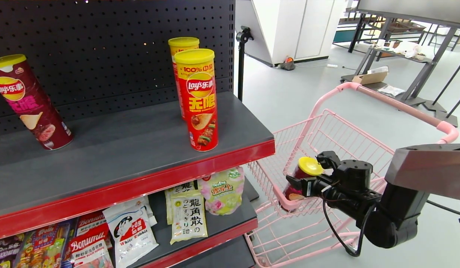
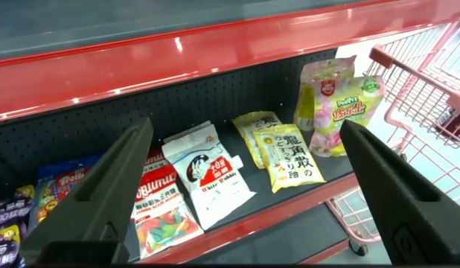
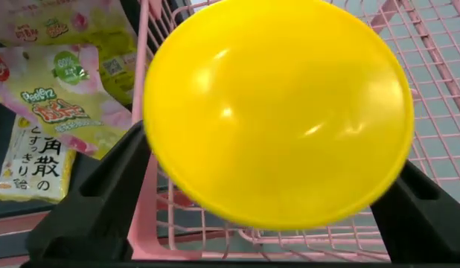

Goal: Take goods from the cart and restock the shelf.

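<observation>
Pink wire forms the cart [image 1: 364, 123], seen at four o'clock in the head view, just beside the shelf [image 1: 133, 156]. At the cart's corner nearest the shelf, a dark red chip can [image 1: 297, 174] with a yellow lid [image 1: 310, 166] is between the open fingers of the right tool [image 1: 311, 172]. One finger is set on each side of the can below the lid.

The left tool [image 2: 245, 193] is held wide open with nothing between its fingers [image 2: 103, 193], and is turned toward the snack bags [image 2: 208, 179] laid on the lower shelf board.

On the upper board a front red can [image 1: 200, 100] is stood at twelve o'clock, with a second red can [image 1: 182, 44] just behind it. A maroon can [image 1: 32, 104] is placed at nine o'clock.
</observation>
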### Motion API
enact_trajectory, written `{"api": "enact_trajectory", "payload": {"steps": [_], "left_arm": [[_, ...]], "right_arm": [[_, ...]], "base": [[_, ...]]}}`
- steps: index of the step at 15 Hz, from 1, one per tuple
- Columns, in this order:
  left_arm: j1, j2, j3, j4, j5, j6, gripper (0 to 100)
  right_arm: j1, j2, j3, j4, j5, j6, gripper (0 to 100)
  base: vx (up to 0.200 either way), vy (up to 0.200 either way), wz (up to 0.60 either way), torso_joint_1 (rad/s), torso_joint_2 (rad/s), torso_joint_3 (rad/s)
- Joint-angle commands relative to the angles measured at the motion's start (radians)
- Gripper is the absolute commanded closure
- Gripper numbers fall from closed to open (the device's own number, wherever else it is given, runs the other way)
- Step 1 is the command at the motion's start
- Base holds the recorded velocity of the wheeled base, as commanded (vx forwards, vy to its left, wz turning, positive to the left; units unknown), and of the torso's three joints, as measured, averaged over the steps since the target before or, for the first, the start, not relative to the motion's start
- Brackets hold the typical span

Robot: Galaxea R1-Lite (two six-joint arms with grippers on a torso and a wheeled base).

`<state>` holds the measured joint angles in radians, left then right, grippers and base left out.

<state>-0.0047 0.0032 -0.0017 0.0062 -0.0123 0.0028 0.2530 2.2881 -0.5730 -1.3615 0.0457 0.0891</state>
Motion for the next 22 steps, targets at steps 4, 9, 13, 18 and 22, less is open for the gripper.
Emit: {"api": "enact_trajectory", "payload": {"steps": [4, 9, 13, 18, 22], "left_arm": [[0.0, 0.001, 0.0, 0.0, 0.0, 0.003, 0], [0.0, 0.001, 0.0, 0.0, 0.0, 0.005, 0], [0.0, 0.001, 0.0, 0.0, 0.0, 0.005, 0], [0.0, 0.001, 0.0, 0.0, 0.0, 0.005, 0], [0.0, 0.001, 0.0, 0.0, 0.0, 0.005, 0]], "right_arm": [[0.003, 0.047, -0.054, 0.004, -0.001, 0.001, 0], [-0.006, 0.073, -0.091, 0.002, -0.012, 0.001, 100], [-0.004, 0.079, -0.094, 0.002, -0.012, 0.001, 100], [-0.011, -0.016, -0.113, 0.05, -0.052, -0.019, 100], [-0.058, -0.374, -0.361, 0.522, -0.053, -0.072, 100]], "base": [[0.0, 0.0, 0.0, 0.0, 0.0, 0.0], [0.0, 0.0, 0.0, 0.0, 0.0, 0.0], [0.0, 0.0, 0.0, 0.0, 0.0, 0.0], [0.0, 0.0, 0.0, 0.0, 0.0, 0.0], [0.0, 0.0, 0.0, 0.0, 0.0, 0.0]]}}
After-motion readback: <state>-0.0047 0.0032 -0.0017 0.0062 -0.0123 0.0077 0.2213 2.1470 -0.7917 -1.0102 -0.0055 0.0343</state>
